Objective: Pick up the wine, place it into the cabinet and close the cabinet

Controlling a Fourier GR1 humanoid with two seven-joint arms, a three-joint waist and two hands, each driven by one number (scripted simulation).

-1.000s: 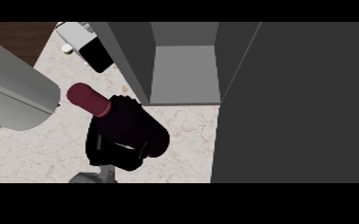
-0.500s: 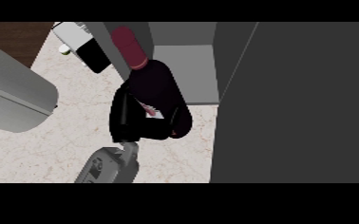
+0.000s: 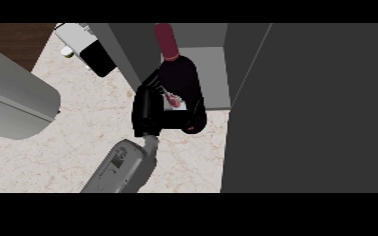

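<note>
At the cabinet (image 3: 214, 75) mouth, robot hand (image 3: 151, 111) curled around the wine (image 3: 177, 80), bottle neck pointing inward.

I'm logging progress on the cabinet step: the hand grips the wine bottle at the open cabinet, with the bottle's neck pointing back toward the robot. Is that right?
Not quite. In the head view the hand does grip the wine bottle at the open cabinet, but the bottle's neck points away from the robot, into the cabinet.

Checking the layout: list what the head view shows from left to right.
Grey rounded object at the left edge → small black-and-white item near the top → hand holding the wine bottle → open cabinet compartment → dark cabinet door.
</note>
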